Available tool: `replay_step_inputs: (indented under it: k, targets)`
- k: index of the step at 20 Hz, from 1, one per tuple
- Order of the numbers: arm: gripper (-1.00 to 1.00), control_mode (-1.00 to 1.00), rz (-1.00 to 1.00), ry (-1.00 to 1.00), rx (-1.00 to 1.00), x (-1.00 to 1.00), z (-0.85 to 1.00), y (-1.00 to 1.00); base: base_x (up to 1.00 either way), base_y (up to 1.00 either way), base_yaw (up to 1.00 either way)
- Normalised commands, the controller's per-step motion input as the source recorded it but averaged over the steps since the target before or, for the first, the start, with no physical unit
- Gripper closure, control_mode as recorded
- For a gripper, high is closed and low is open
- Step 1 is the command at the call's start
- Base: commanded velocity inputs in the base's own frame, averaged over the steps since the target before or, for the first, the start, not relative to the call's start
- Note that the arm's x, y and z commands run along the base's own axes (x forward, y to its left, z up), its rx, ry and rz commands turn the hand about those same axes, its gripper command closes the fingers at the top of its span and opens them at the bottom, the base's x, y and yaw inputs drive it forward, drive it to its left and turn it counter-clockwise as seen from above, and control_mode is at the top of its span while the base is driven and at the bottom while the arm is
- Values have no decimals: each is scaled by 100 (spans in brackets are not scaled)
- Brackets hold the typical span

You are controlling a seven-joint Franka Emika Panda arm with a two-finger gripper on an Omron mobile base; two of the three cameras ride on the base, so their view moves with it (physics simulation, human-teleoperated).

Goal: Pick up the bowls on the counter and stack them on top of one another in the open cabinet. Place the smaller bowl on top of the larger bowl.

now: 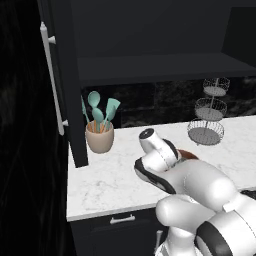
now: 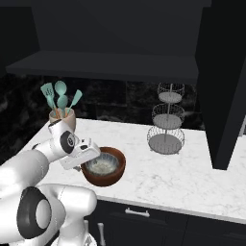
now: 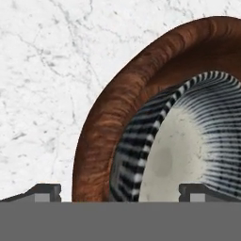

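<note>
Gripper wide open, empty, just above brown bowl rim, grey bowl nested inside

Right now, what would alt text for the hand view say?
A grey striped bowl sits inside a brown bowl on a white marble counter, seen close from above. The open tool straddles the brown bowl's rim.

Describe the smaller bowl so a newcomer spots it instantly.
On the white marble counter, near its front edge and left of the wire tiered basket, sits a deep reddish-brown bowl. The smaller bowl lies nested inside it: shallow, grey-striped wall, pale speckled centre, unlike the glossy wood-look bowl around it.
</note>
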Motion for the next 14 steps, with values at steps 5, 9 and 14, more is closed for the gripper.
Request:
replay_step_inputs:
  k: [5,9,14]
  targets:
    - [-100,-100,0,7,-4,0,-42,-9,0,0,0]
    - [100,-100,0,2,-2,0,-33,-17,0,0,0]
    - [100,-100,0,0,0,0,0,0,0,0,0]
